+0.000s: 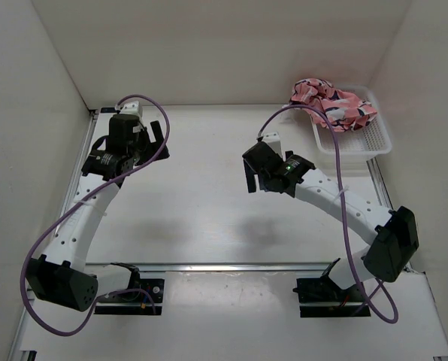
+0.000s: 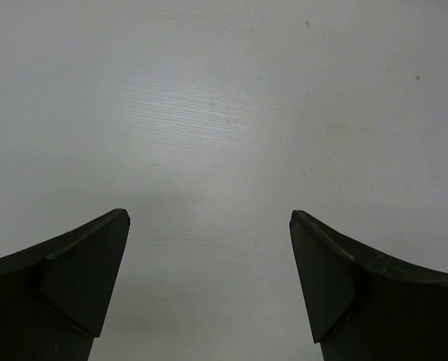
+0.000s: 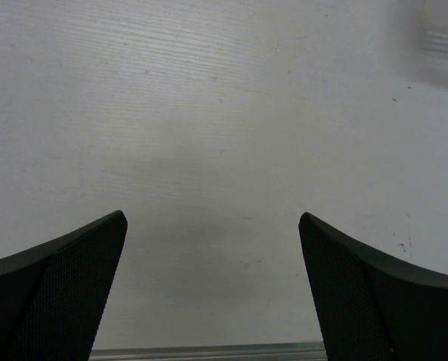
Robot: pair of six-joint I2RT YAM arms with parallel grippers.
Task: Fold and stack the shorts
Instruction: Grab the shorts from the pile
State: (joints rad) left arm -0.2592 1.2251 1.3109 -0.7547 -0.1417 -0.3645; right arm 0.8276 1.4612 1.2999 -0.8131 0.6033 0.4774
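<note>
The coral-pink shorts (image 1: 333, 105) with navy-and-white shapes lie crumpled in the white mesh basket (image 1: 368, 144) at the back right and spill over its far left rim. My left gripper (image 1: 160, 141) is open and empty over bare table at the back left, far from the shorts. In the left wrist view (image 2: 209, 226) only white table shows between its fingers. My right gripper (image 1: 250, 177) is open and empty over the middle of the table, left of and nearer than the basket. In the right wrist view (image 3: 213, 226) it also spans bare table. The shorts show in neither wrist view.
White walls close off the left, back and right sides. A metal rail (image 1: 231, 265) runs across the table in front of the arm bases and shows at the bottom of the right wrist view (image 3: 209, 351). Purple cables (image 1: 344, 203) loop off both arms.
</note>
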